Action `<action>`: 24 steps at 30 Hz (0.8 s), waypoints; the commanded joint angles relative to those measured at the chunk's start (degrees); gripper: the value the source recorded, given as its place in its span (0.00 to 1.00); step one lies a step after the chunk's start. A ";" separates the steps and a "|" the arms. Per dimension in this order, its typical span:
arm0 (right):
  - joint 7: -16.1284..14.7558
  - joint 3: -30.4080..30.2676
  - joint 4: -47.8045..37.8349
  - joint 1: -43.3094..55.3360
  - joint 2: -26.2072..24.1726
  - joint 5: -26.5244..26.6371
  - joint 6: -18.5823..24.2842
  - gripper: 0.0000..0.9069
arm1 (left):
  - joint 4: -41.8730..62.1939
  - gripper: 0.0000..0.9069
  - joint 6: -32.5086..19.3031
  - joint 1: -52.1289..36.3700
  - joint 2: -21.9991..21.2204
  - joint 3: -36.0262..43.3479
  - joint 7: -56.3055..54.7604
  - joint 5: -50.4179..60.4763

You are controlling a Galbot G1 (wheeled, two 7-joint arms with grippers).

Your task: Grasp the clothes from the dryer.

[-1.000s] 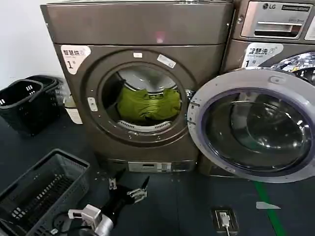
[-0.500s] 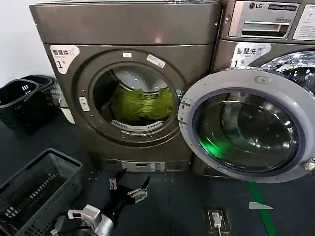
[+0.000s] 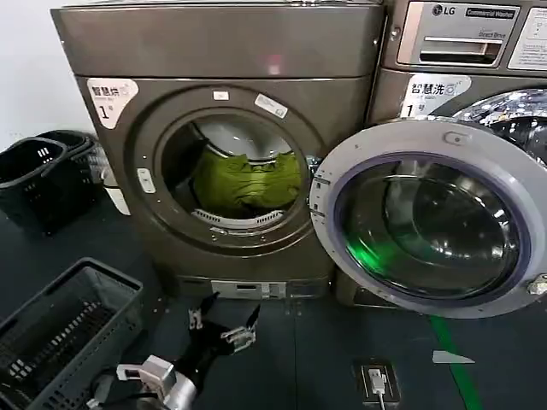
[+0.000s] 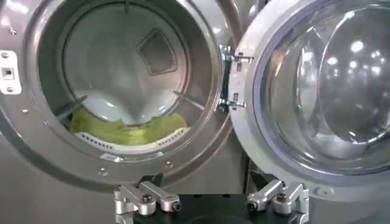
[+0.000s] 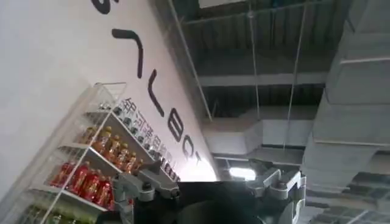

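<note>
**Operator:** Risks first, what should you watch for?

**Describer:** Clothes [image 3: 246, 182], one olive-green bundle, lie low inside the drum of the bronze-grey dryer [image 3: 214, 51], behind the round porthole. Your left claw [image 3: 224, 320] is held up off the floor in front of the machine, fingers spread apart and holding nothing, well below the opening. You could clip the porthole rim on the way up, since the bundle sits just behind the lower lip. You could also brush the open door [image 3: 427, 224], swung out just beside the porthole on the robot's right. A shallow pinch might catch only a fold, so the fabric could slip free.

**Operator:** And the counts?

**Describer:** One garment bundle. Two machines, the dryer and an LG machine [image 3: 466, 34] beside it. One open door. Grey basket [image 3: 68, 329] on the floor, one; dark baskets [image 3: 38, 175] by the wall, seemingly two stacked. Your right claw [image 5: 207, 190] points up toward a ceiling, fingers apart, empty.
</note>
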 commanded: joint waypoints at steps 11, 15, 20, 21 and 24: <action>-0.15 -0.61 0.44 -0.11 0.05 0.34 0.35 1.00 | -1.75 1.00 3.89 -1.25 0.86 -3.39 -2.51 -0.54; -0.18 -0.64 0.61 -0.22 0.31 0.34 0.41 1.00 | -2.29 1.00 4.98 -1.59 0.92 -4.32 -2.54 -2.63; -0.68 -0.75 1.07 -0.18 0.49 0.32 0.34 1.00 | -2.37 1.00 6.92 -2.24 0.83 -5.27 -2.62 -1.74; -0.73 -0.72 1.15 -0.18 0.55 0.34 0.35 1.00 | -2.33 1.00 6.90 -2.38 0.86 -5.35 -2.65 -1.77; -0.73 -0.55 1.08 -0.23 0.60 0.33 0.38 1.00 | -1.97 1.00 6.95 -2.61 0.83 -5.27 -2.65 -0.13</action>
